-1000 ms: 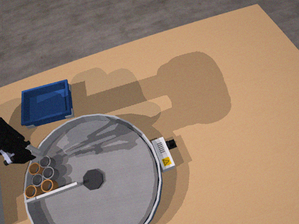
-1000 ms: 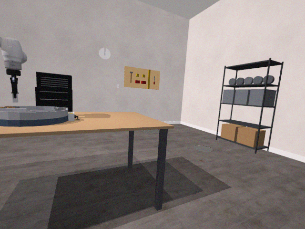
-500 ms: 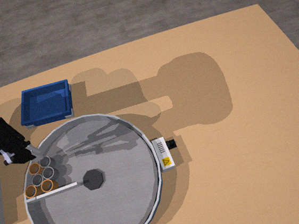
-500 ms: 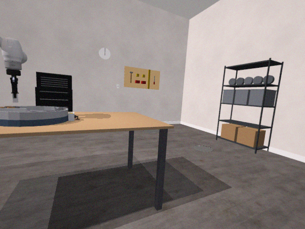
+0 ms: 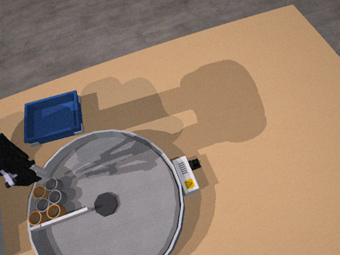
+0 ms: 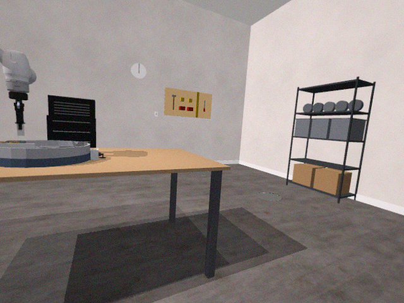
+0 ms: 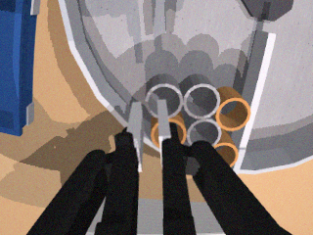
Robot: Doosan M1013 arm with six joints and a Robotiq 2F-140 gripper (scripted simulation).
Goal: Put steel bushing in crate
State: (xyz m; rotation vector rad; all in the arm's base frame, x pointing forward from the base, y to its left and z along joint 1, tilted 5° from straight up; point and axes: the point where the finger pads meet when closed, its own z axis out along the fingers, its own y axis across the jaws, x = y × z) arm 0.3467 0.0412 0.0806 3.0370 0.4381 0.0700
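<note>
My gripper (image 5: 47,176) (image 6: 21,134) (image 7: 150,114) is narrowly open and empty. It points down above the left part of the turning table (image 5: 137,230) (image 6: 48,153) (image 7: 112,24). One steel bushing (image 5: 57,184) (image 7: 164,84) stands nearest the fingertips; in the wrist view the right finger overlaps it. A second steel bushing (image 5: 61,196) (image 7: 201,85) stands beside it. A third steel bushing (image 5: 43,210) is partly ringed by copper-coloured bushings. The blue crate (image 5: 53,126) (image 7: 15,73) is empty.
Copper-coloured bushings stand among the steel ones, one (image 5: 54,217) (image 7: 233,129) beside the white divider (image 5: 67,215) (image 7: 256,98). The turning table has a raised wall and a dark centre hub (image 5: 105,203). A white control box (image 5: 186,174) sits at its right side.
</note>
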